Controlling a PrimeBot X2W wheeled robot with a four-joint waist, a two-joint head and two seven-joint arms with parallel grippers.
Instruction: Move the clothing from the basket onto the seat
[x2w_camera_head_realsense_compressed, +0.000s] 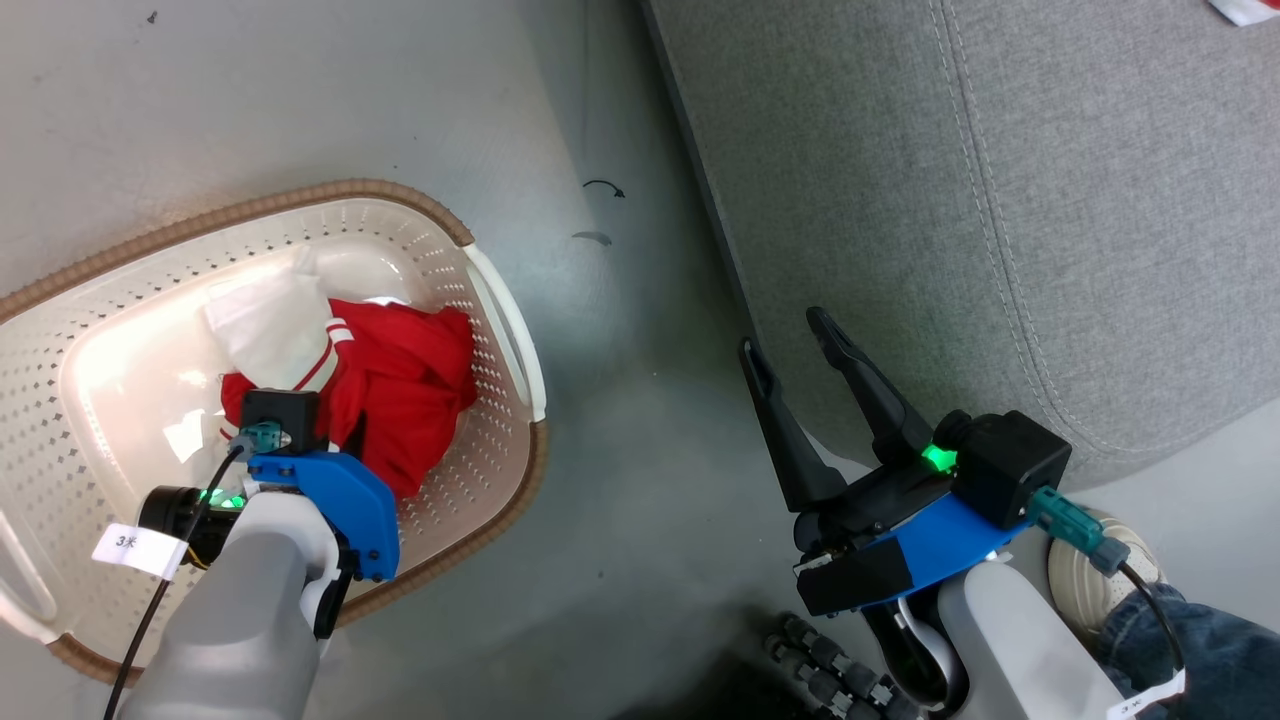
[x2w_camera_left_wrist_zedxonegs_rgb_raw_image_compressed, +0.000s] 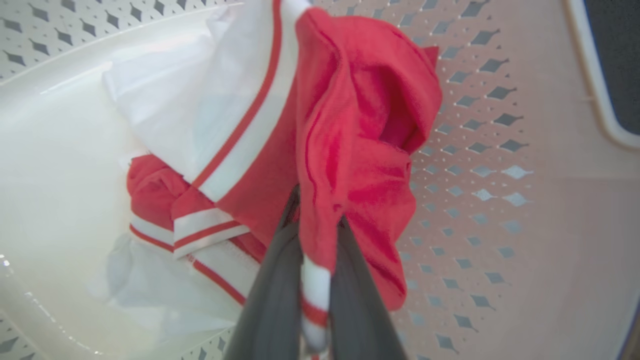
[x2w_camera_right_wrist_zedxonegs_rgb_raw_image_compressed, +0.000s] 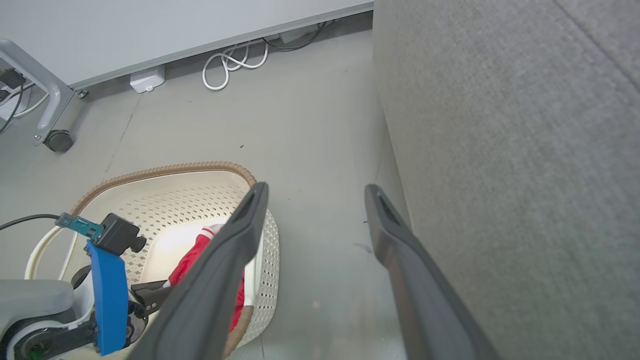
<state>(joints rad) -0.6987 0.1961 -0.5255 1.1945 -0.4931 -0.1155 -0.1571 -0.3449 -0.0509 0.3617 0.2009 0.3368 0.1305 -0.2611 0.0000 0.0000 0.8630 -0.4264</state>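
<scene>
The clothing (x2w_camera_head_realsense_compressed: 410, 385) is a bright red garment with white panels and stripes, bunched inside the cream basket (x2w_camera_head_realsense_compressed: 330, 192) on the floor at the left. In the left wrist view my left gripper (x2w_camera_left_wrist_zedxonegs_rgb_raw_image_compressed: 317, 205) is shut on a red fold of the clothing (x2w_camera_left_wrist_zedxonegs_rgb_raw_image_compressed: 370, 125) with a white striped edge, close to the perforated basket wall (x2w_camera_left_wrist_zedxonegs_rgb_raw_image_compressed: 480, 165). My right gripper (x2w_camera_head_realsense_compressed: 783, 332) hangs open and empty over the floor beside the grey seat (x2w_camera_head_realsense_compressed: 1000, 200). The right wrist view shows that gripper (x2w_camera_right_wrist_zedxonegs_rgb_raw_image_compressed: 316, 189) between the basket (x2w_camera_right_wrist_zedxonegs_rgb_raw_image_compressed: 175, 170) and the seat (x2w_camera_right_wrist_zedxonegs_rgb_raw_image_compressed: 500, 150).
A strip of grey floor (x2w_camera_head_realsense_compressed: 640, 400) separates basket and seat. A person's shoe (x2w_camera_head_realsense_compressed: 1085, 585) and jeans leg (x2w_camera_head_realsense_compressed: 1190, 640) are at the lower right. A white cable (x2w_camera_right_wrist_zedxonegs_rgb_raw_image_compressed: 235, 60) and a castor leg (x2w_camera_right_wrist_zedxonegs_rgb_raw_image_compressed: 55, 137) lie by the far wall. A red-and-white scrap (x2w_camera_head_realsense_compressed: 1245, 10) rests on the seat.
</scene>
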